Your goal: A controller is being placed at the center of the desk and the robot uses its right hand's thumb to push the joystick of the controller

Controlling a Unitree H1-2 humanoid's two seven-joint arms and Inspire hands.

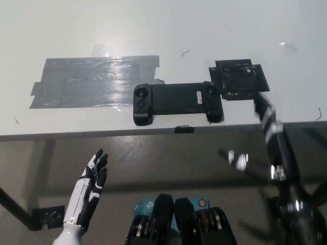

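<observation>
The controller [178, 102] sits near the desk's [153, 30] front edge, nothing touching it. The black right hand [265, 127] blurs across that edge, finger state unreadable. The white left hand [92, 184] idles low, fingers spread. No push under way.
</observation>
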